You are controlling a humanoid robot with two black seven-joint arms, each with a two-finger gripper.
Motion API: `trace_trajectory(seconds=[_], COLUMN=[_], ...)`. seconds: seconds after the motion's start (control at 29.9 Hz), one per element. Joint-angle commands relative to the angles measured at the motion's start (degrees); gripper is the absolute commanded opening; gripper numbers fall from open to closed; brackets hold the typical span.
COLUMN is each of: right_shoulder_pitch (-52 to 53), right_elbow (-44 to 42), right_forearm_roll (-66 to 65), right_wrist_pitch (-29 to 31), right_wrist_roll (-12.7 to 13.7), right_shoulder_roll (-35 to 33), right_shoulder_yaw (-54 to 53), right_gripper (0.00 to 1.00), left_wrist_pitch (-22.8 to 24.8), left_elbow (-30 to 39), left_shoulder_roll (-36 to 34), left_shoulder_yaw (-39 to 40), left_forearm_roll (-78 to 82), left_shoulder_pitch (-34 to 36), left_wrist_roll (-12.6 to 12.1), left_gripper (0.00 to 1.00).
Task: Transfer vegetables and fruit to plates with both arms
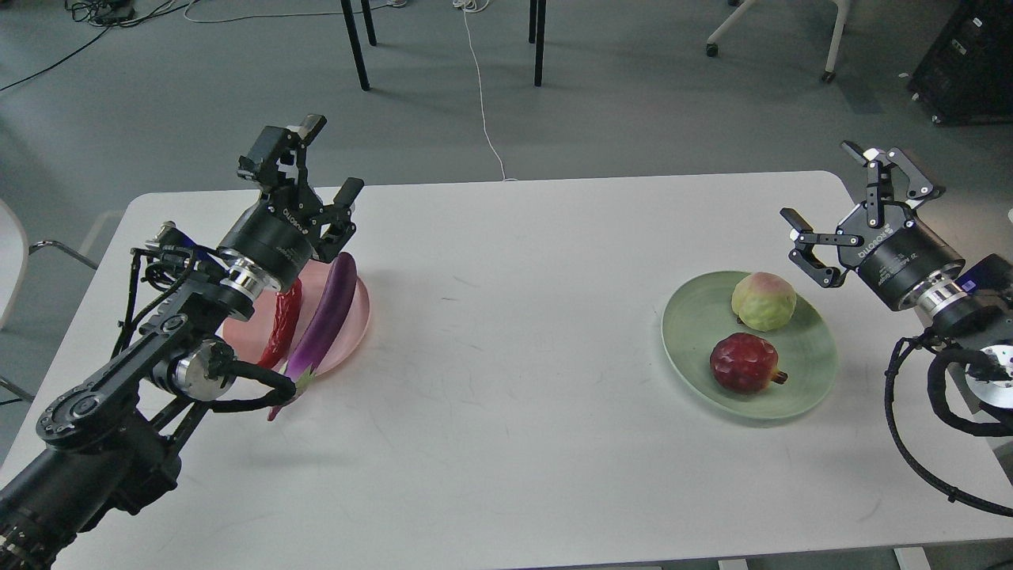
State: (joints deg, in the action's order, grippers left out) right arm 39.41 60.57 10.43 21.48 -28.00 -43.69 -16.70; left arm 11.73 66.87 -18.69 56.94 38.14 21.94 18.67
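Note:
A purple eggplant [330, 309] and a red chili pepper [282, 323] lie side by side on the pale pink plate [356, 317] at the left; the eggplant's green calyx end hangs over the plate's near rim. My left gripper [313, 162] is open and empty above the plate's far edge, and its arm hides part of the plate. A pale green fruit with pink blush [763, 301] and a dark red pomegranate [744, 362] sit on the mint green plate [811, 372] at the right. My right gripper [855, 194] is open and empty, above and just right of that plate.
The white table [506, 332] carries both plates. Beyond its far edge are black chair legs [354, 43], a white cable [483, 103] on the grey floor and a dark cabinet [969, 59] at the top right.

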Motion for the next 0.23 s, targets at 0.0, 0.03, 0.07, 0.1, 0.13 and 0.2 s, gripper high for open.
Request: trace_trajectory(seconds=[0.0, 0.03, 0.07, 0.1, 0.13, 0.2], right_shoulder_pitch=[0.1, 0.1, 0.0, 0.0, 0.0, -0.1], right_elbow=[0.2, 0.1, 0.1, 0.1, 0.1, 0.1], right_forearm_roll=[-0.1, -0.1, -0.1, -0.1, -0.1, -0.1], right_wrist_pitch=[-3.1, -3.1, -3.2, -3.1, -3.1, -3.1], right_wrist_roll=[0.0, 0.0, 0.0, 0.0, 0.0, 0.0], right_shoulder_roll=[2.4, 2.8, 2.8, 3.0, 3.0, 3.1], right_shoulder_yaw=[-0.4, -0.8, -0.9, -1.1, -1.6, -2.9], right_gripper=[0.99, 0.99, 0.99, 0.99, 0.99, 0.99], left_wrist_pitch=[0.0, 0.0, 0.0, 0.1, 0.1, 0.3], left_elbow=[0.0, 0.0, 0.0, 0.1, 0.3, 1.0], left_shoulder_roll=[2.2, 2.3, 2.3, 2.5, 2.7, 2.9], left_shoulder_yaw=[1.7, 2.0, 2.5, 3.2, 3.4, 3.5], left_forearm_roll=[2.1, 1.9, 1.9, 1.9, 1.9, 1.8], left_shoulder_pitch=[-1.4, -1.4, -1.5, -2.2, -2.9, -4.6], left_wrist_roll=[-0.4, -0.4, -0.3, -0.3, -0.3, -0.2], left_gripper=[0.98, 0.98, 0.98, 0.98, 0.98, 0.98])
